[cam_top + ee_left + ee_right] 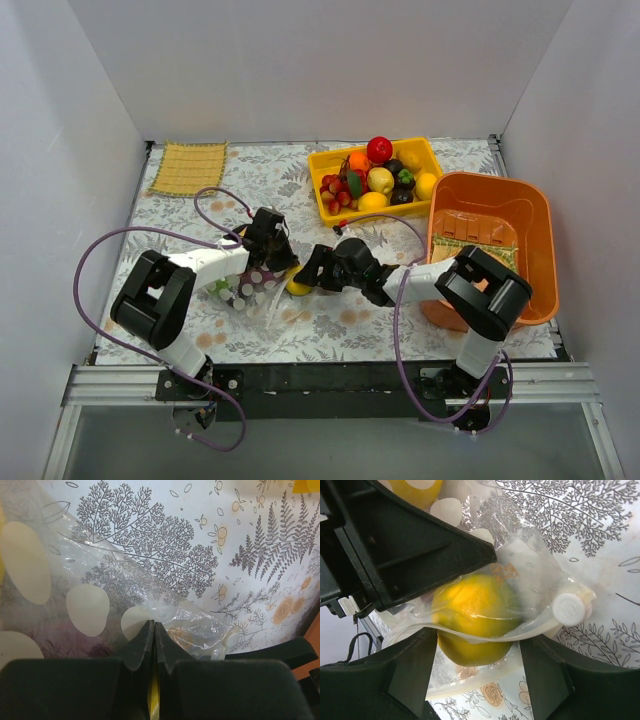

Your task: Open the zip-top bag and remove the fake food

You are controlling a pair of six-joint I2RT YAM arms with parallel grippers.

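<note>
The zip-top bag [248,288], clear with whitish spots, lies on the patterned cloth in front of the left arm. My left gripper [274,254] is shut on a fold of the bag's plastic [100,580]; its fingertips [146,630] meet with film pinched between them. A yellow fake lemon [472,611] sits in the bag's open mouth, partly outside the film, with the white zip slider [568,609] to its right. My right gripper [479,647] is open, one finger on each side of the lemon [298,288]. A purple piece shows dimly inside the bag.
A yellow tray [424,154] heaped with fake fruit stands at the back middle. An orange tub [528,215] stands on the right. A woven yellow mat [188,167] lies at the back left. White walls close in three sides.
</note>
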